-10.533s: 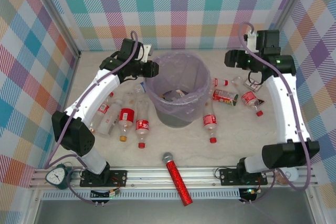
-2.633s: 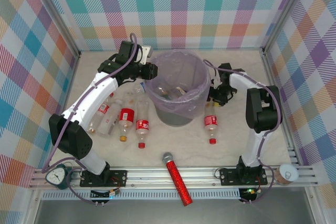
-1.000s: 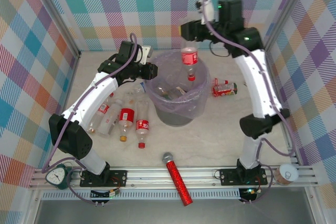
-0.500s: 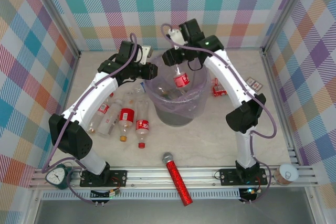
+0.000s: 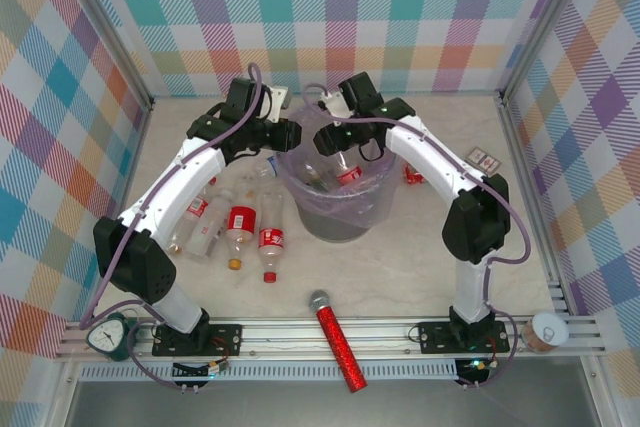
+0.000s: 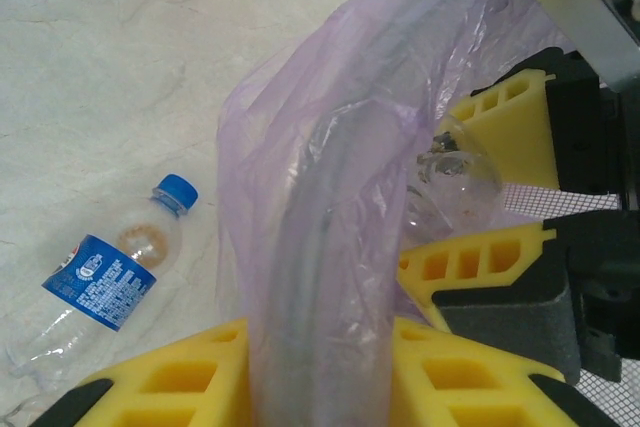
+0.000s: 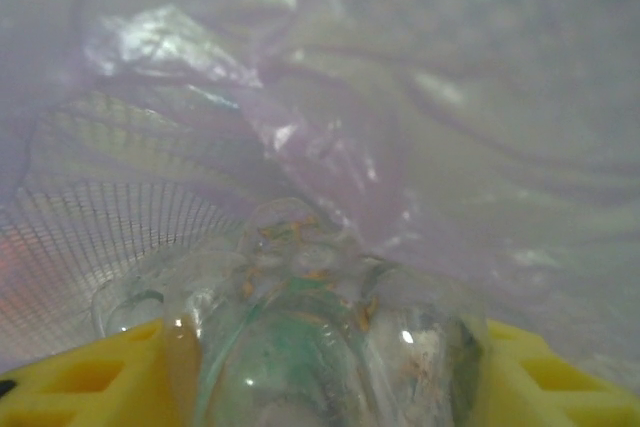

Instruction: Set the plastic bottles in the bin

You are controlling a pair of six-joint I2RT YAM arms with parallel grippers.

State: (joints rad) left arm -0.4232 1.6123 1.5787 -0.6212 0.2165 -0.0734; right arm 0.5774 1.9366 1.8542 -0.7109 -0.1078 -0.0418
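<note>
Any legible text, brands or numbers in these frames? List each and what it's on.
Nothing legible.
Blue-labelled bottle: white print and a round logo, too blurred to read.
Red-labelled bottles: print too small.
Round white dial: markings too small.

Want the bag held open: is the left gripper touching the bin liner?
Touching. The left wrist view shows the bin liner pinched between the yellow fingers of the left gripper.
</note>
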